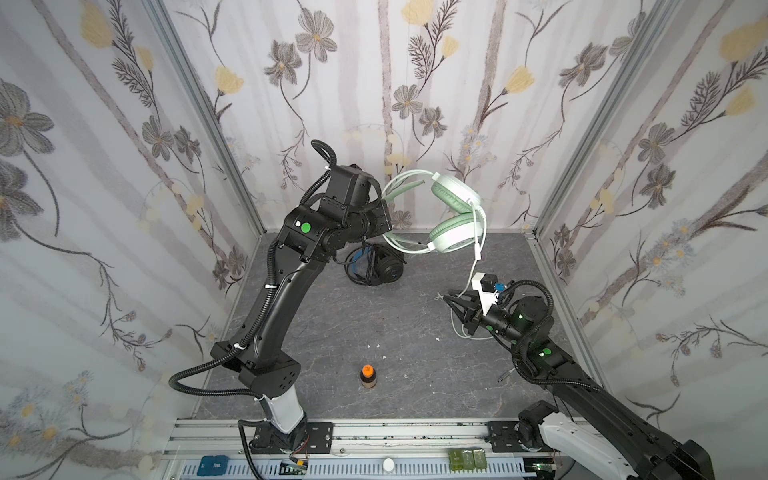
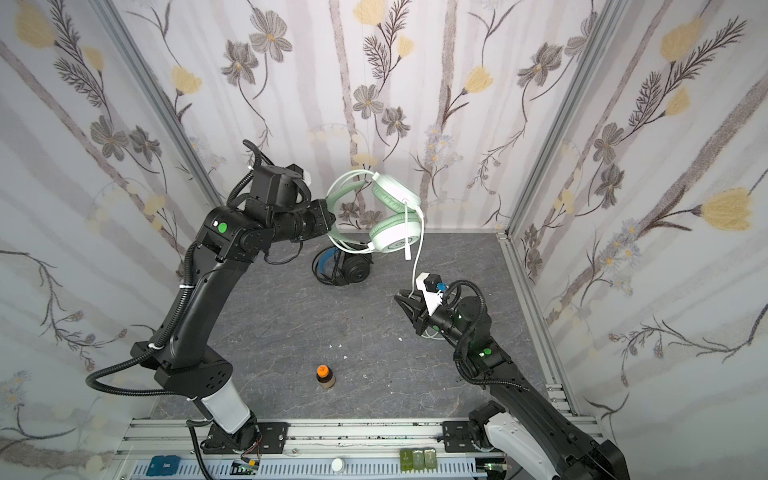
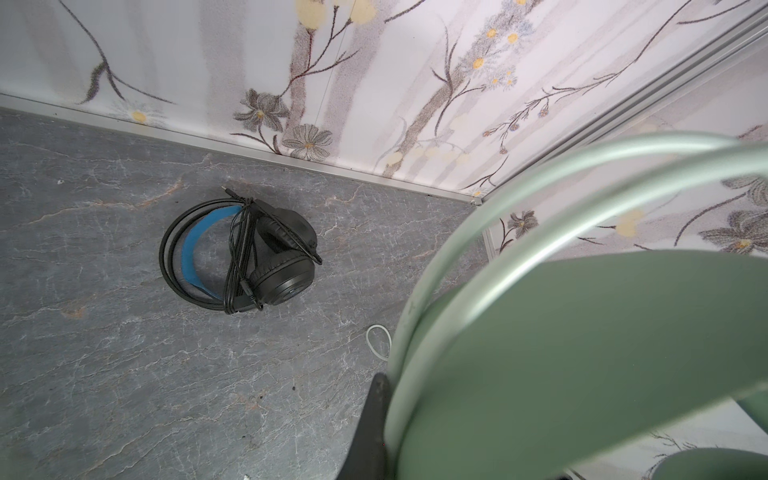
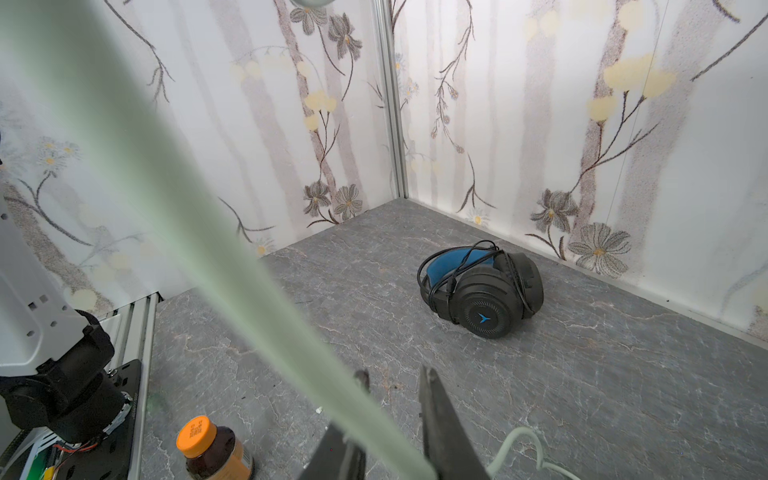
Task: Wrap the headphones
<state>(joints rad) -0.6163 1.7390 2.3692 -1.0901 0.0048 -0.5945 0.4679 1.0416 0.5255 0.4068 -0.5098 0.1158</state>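
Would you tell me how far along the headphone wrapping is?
Done: the black headset lies on the table with its black cable wound around it. In hand: the left gripper holds the mint green headset by its headband, and its white-green cable hangs down between the fingers of the right gripper. Left: that cable is not yet fully wound; its tail lies on the table.

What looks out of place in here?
An orange-capped bottle stands alone on the grey tabletop, seemingly unrelated to the job. A few white scraps lie scattered just beyond it.
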